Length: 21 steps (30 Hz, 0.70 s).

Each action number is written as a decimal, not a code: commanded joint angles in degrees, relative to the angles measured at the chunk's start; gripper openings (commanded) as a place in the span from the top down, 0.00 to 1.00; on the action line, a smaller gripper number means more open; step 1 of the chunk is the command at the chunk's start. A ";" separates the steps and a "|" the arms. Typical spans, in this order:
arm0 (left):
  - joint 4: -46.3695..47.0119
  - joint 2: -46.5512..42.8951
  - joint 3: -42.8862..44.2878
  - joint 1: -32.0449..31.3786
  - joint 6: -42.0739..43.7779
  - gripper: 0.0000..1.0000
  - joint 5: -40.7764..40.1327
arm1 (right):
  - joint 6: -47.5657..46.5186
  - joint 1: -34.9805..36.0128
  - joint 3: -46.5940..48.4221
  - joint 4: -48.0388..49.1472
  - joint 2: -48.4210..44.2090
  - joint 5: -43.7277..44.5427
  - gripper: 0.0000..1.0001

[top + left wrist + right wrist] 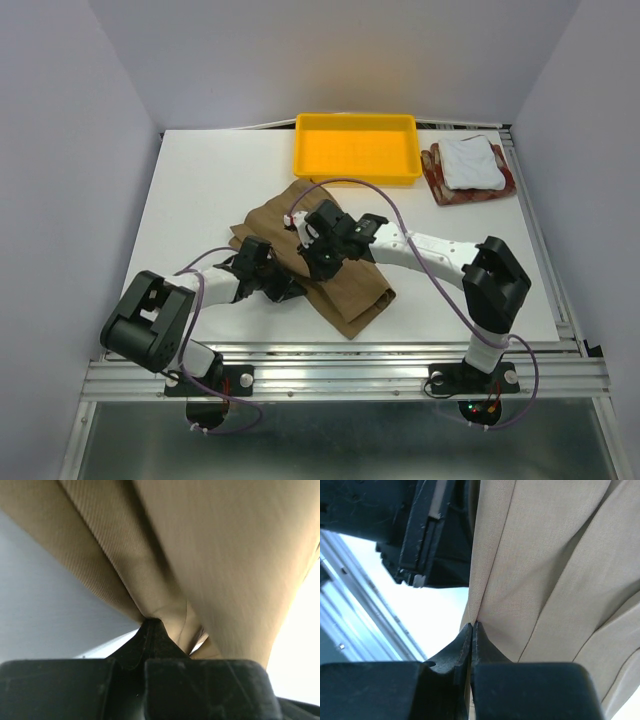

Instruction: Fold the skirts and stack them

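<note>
Mid-desk, a little toward the near edge: tan-brown skirt [352, 292], rumpled, stretched in a diagonal heap from far-left to near-right. Near-right end flat on the desk [200, 190], middle bunched under both arms. Long pleats and soft folds plain in both wrist views.

Left gripper [262, 262]: at the skirt's near-left side, pressed together and pinching a fold of the tan cloth. From the left wrist view, same left gripper [152, 622] closed to a point, cloth gathered right at the tip and fanning away above it.

Right gripper [322, 245]: over the middle of the heap, just beside the left one, likewise pressed together on the tan cloth. From the right wrist view, right gripper [472, 626] with no gap, a cloth edge caught between the tips and hanging as a flat pleated sheet. Black body of the left gripper close by at upper left of that view.

Far-right corner of the desk: checked skirt [440, 188], folded flat. On top of it, touching: white skirt [470, 163], folded, smaller than the checked one, checked border showing around three sides.

Far edge, middle: yellow tray [355, 178], just left of the folded pair, narrow gap between. Near-left corner of the tray just beside the tan skirt's far tip; touching or apart, cannot tell.

Purple cable [400, 215] looping over the right arm.
</note>
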 commanded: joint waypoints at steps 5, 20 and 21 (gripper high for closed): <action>-3.96 -2.13 -1.01 -0.13 0.96 1.00 -4.11 | 3.12 -1.20 -2.93 0.04 0.35 -12.02 0.99; -19.87 -9.77 6.81 -0.39 6.14 1.00 -4.37 | -1.35 -9.11 0.94 -2.33 -4.73 -7.82 0.53; -19.61 -9.68 6.63 -0.39 6.14 1.00 -3.24 | -2.75 -9.11 0.42 -4.34 -5.61 -7.90 0.53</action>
